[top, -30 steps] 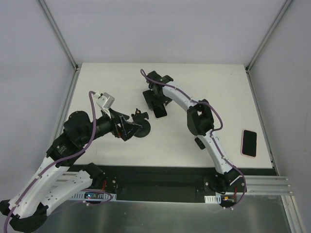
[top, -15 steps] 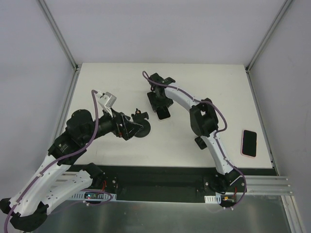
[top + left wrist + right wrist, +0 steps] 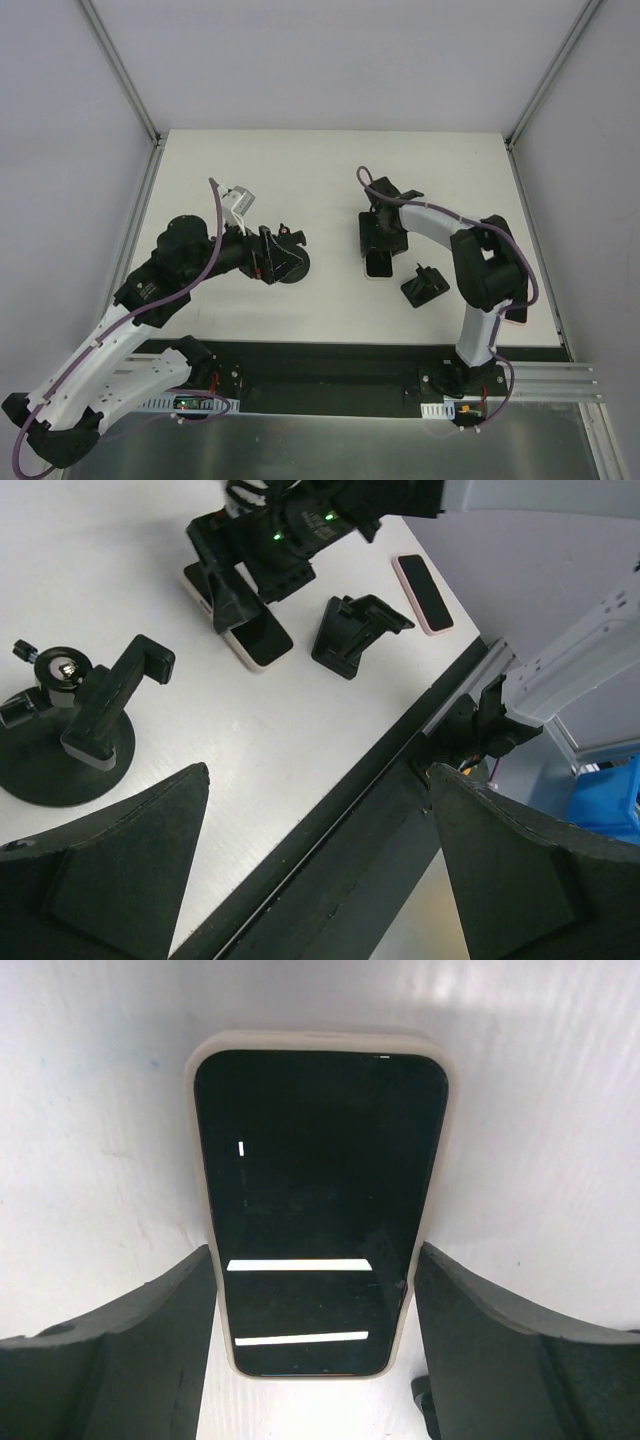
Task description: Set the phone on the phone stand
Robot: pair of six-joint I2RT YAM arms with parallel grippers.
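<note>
Right wrist view: the right end effector [image 3: 315, 1252] pinches the phone [image 3: 318, 1180] by its long edges, gripping toward one end. The phone is screen up and flat over the bench [image 3: 100, 1110]; whether it is resting or just lifted, I cannot tell. From above, the phone sits just beside the stand [image 3: 425, 285]. The hold is off-centre, so I reckon the phone may swing or slip once it tilts. Nothing steadies the stand, and a nudge could skid or topple it. The left end effector [image 3: 318, 778] gapes wide and empty near the clamp mount [image 3: 75, 720], too far off to help.
</note>
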